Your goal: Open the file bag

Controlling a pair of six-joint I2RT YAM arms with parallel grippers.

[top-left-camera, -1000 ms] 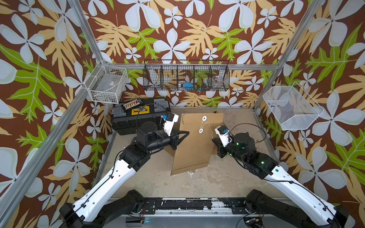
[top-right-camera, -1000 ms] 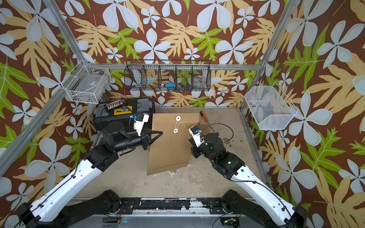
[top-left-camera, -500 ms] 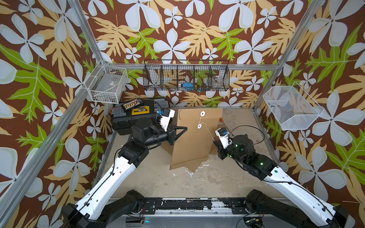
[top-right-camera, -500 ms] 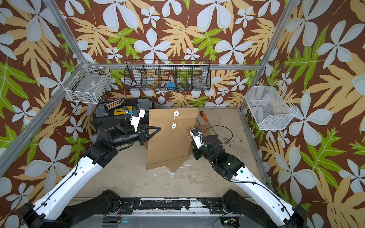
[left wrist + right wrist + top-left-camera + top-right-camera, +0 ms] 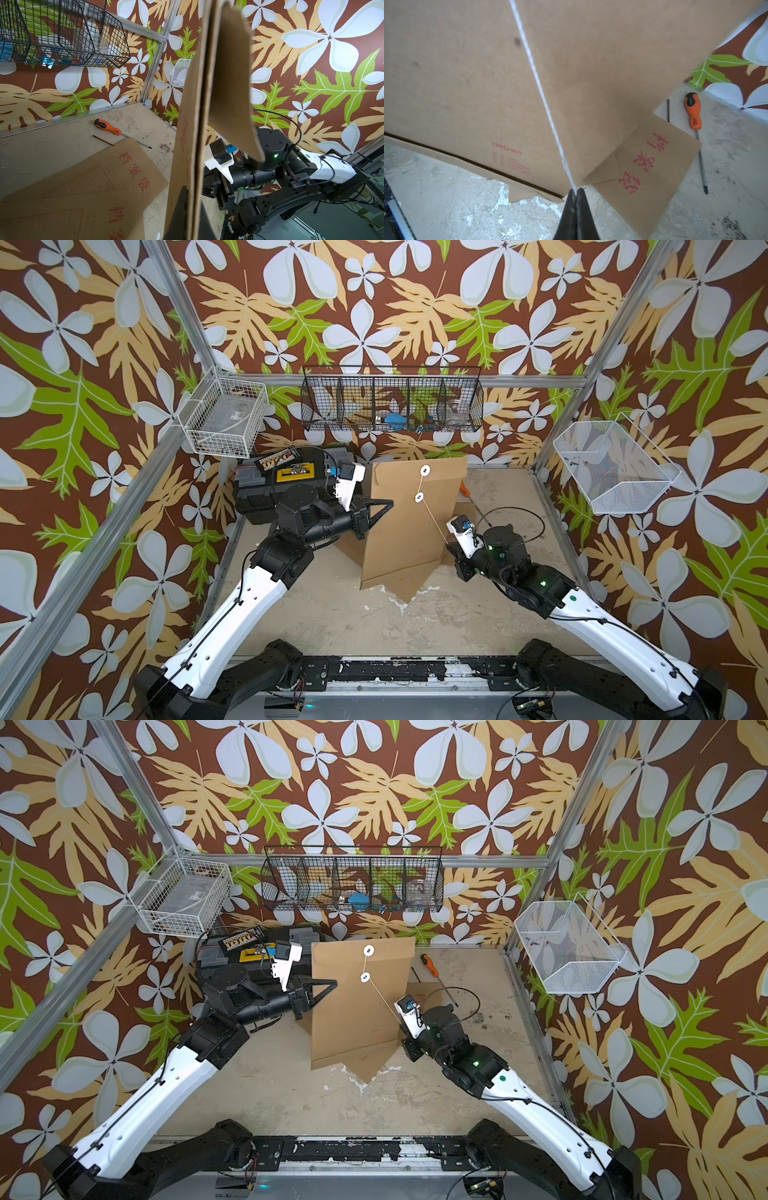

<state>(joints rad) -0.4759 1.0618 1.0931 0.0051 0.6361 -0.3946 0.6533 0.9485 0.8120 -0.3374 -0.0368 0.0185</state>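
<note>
Fingers of the right gripper [image 5: 575, 189] pinch tight on the white string [image 5: 432, 519], which runs taut, up and left, to the lower disc [image 5: 419, 497] on the file bag [image 5: 399, 539]. The left gripper [image 5: 390, 502] clamps the bag's left edge, holding it off the table mid-scene, long axis upright. Open room lies to the right and near.

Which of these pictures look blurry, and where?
Right wrist view: the white string and brown paper file bag look soft, the orange-handled screwdriver sharper. Left wrist view: the bag's near flap blurs. Both top views: sharp, evenly lit.
</note>
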